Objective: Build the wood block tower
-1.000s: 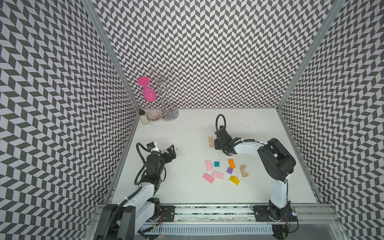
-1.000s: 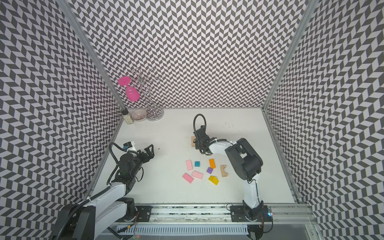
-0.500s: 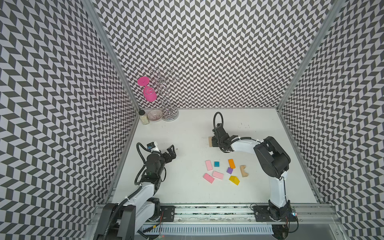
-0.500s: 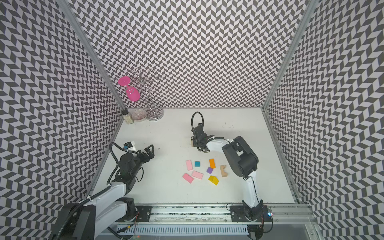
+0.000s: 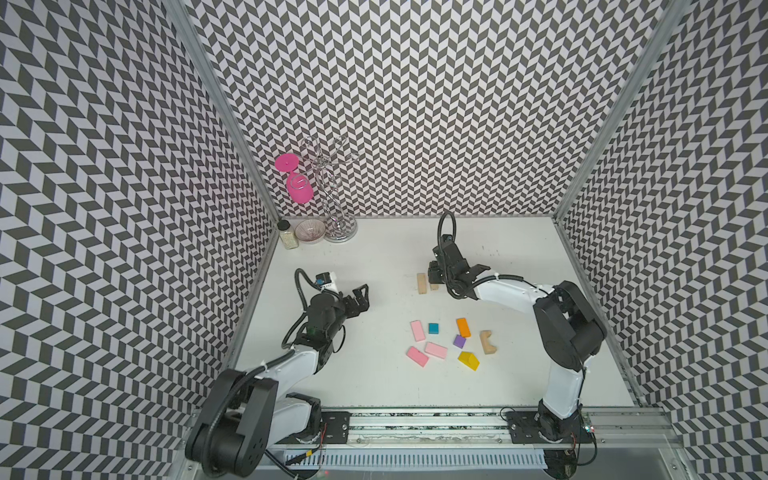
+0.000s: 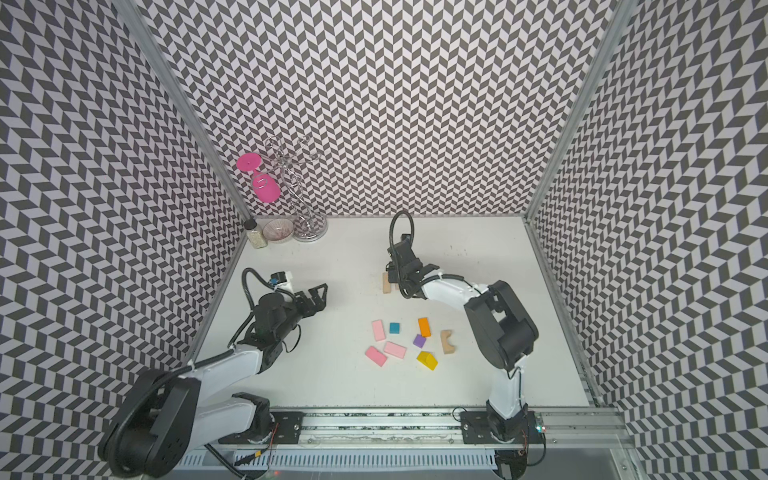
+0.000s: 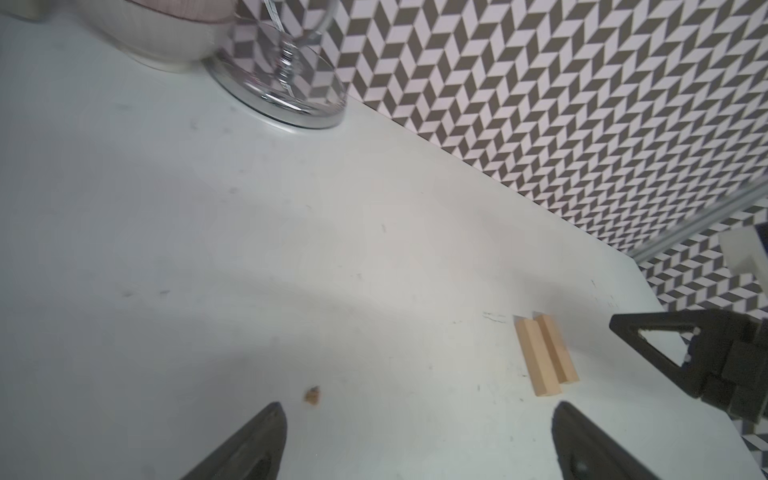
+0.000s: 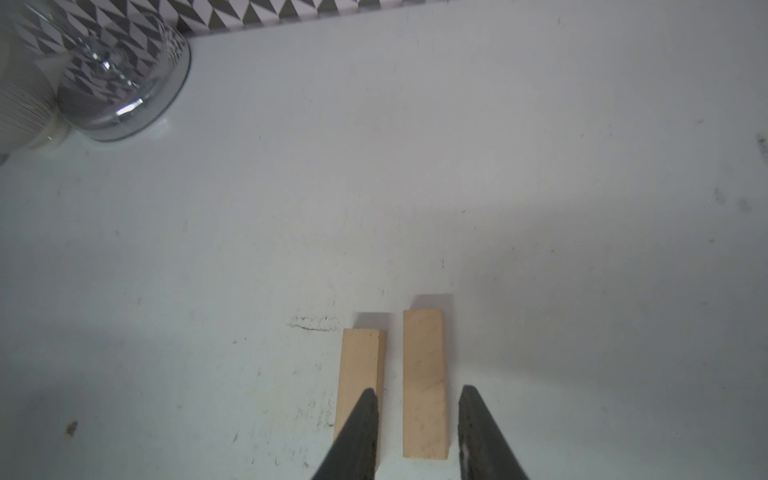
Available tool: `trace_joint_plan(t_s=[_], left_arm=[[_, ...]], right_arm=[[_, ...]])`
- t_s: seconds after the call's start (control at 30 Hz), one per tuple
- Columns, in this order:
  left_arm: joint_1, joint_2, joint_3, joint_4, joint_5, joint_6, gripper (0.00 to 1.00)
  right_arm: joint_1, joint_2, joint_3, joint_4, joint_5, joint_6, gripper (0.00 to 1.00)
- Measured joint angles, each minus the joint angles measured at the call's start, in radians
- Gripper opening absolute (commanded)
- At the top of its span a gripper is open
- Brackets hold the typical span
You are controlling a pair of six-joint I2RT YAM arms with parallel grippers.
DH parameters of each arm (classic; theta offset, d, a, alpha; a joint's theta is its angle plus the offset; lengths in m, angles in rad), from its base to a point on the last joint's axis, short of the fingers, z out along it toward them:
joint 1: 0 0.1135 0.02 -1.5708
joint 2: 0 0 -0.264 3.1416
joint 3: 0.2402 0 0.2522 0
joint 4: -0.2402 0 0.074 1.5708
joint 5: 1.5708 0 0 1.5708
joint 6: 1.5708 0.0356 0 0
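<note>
Tan bar (image 8: pixel 424 345) lies clear between right gripper (image 8: pixel 418 388) jaws.

Black-and-white chevron walls (image 5: pixel 415 104) close in a white table (image 5: pixel 374 257) on three sides. Grey metal posts (image 5: pixel 221 112) mark the back corners. A metal rail (image 5: pixel 415 428) lines the front. Light is even.

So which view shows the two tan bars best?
The right wrist view: both tan bars lie close up, parallel, a gap between them. The left wrist view shows them small, the gap unseen; in both top views the right gripper partly hides one.
</note>
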Motion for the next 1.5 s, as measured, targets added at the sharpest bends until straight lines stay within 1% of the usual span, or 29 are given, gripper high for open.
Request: trace_joint_plan(t_s=[0.1, 0.2, 0.3, 0.37, 0.57, 0.7, 0.77, 0.97, 1.27, 1.5], left_arm=[[-0.106, 0.132, 0.108, -0.013, -0.018, -0.006, 0.99], [-0.210, 0.254, 0.239, -0.057, -0.076, -0.002, 0.99], [-0.279, 0.347, 0.348, -0.113, -0.154, 0.004, 0.97], [-0.301, 0.390, 0.396, -0.147, -0.198, 0.010, 0.95], [-0.324, 0.473, 0.473, -0.253, -0.330, 0.023, 0.84], [-0.357, 0.521, 0.534, -0.322, -0.422, 0.034, 0.84], [-0.365, 0.546, 0.566, -0.345, -0.443, 0.042, 0.83], [-0.370, 0.612, 0.613, -0.377, -0.450, 0.049, 0.84], [-0.370, 0.647, 0.634, -0.392, -0.438, 0.056, 0.83], [-0.370, 0.668, 0.661, -0.391, -0.436, 0.060, 0.84]], right_arm=[[-0.048, -0.022, -0.008, 0.018, -0.001, -0.005, 0.29], [-0.096, -0.014, -0.023, 0.027, -0.010, -0.016, 0.28], [-0.135, 0.024, -0.022, 0.031, -0.017, -0.031, 0.27], [-0.145, 0.061, -0.016, 0.029, -0.023, -0.041, 0.26], [-0.138, 0.148, -0.002, 0.028, -0.068, -0.066, 0.24], [-0.134, 0.175, 0.001, 0.031, -0.085, -0.078, 0.23], [-0.132, 0.182, 0.002, 0.042, -0.085, -0.081, 0.23], [-0.126, 0.184, 0.002, 0.060, -0.106, -0.089, 0.23], [-0.075, 0.187, 0.000, 0.083, -0.116, -0.104, 0.23], [-0.057, 0.188, -0.017, 0.107, -0.122, -0.103, 0.22]])
